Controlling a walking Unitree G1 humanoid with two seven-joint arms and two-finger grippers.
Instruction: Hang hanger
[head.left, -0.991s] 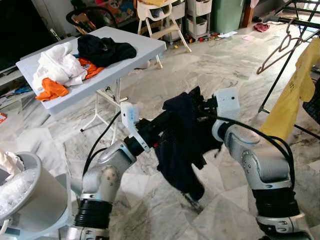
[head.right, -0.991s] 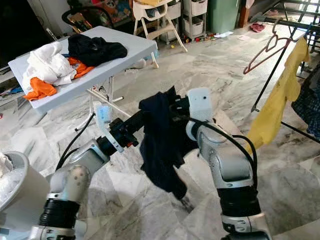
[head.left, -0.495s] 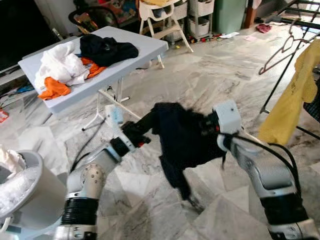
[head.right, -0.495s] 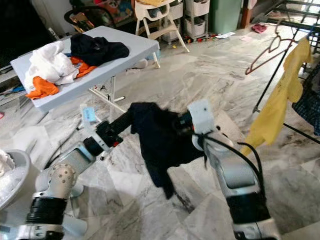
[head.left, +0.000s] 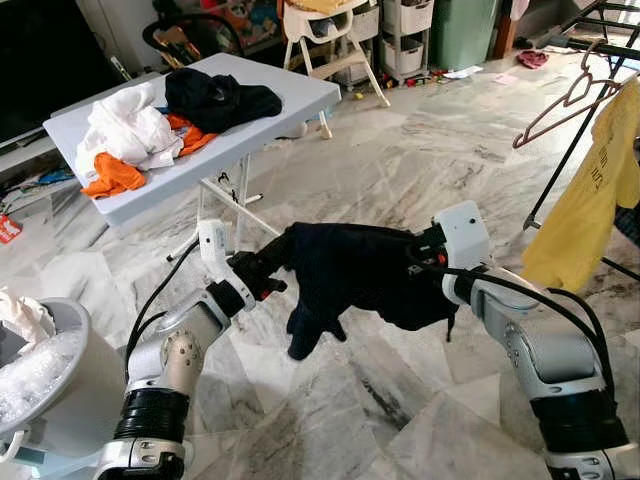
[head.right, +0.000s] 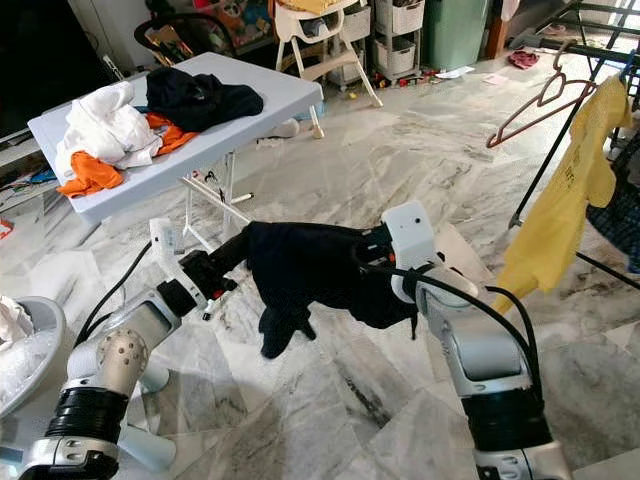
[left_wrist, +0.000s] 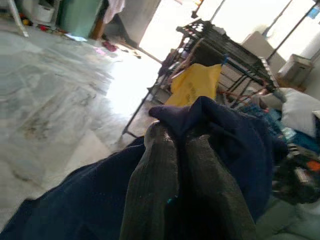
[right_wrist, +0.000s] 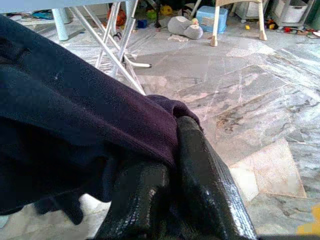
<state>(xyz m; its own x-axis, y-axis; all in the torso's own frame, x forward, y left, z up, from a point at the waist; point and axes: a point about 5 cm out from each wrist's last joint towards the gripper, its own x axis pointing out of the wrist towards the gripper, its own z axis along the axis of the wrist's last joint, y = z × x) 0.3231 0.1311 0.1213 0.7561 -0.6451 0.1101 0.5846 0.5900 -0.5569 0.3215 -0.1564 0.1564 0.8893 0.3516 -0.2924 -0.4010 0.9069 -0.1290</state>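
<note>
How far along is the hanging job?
Done: yellow shirt hangs on the drying rack. In hand: left gripper and right gripper are both shut on the dark garment, stretched between them. Left: an empty hanger waits on the rack.

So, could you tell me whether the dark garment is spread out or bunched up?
Spread: the dark garment stretches between left gripper and right gripper.

The left gripper (left_wrist: 181, 150) has its two black fingers (left_wrist: 155, 185) pressed close together on a fold of a dark navy garment (left_wrist: 235, 135) — the cloth bunches over and around the tips. Beyond the garment hangs a yellow shirt (left_wrist: 192, 85) on a dark drying rack (left_wrist: 230, 52), above pale marble floor (left_wrist: 50, 100).
</note>
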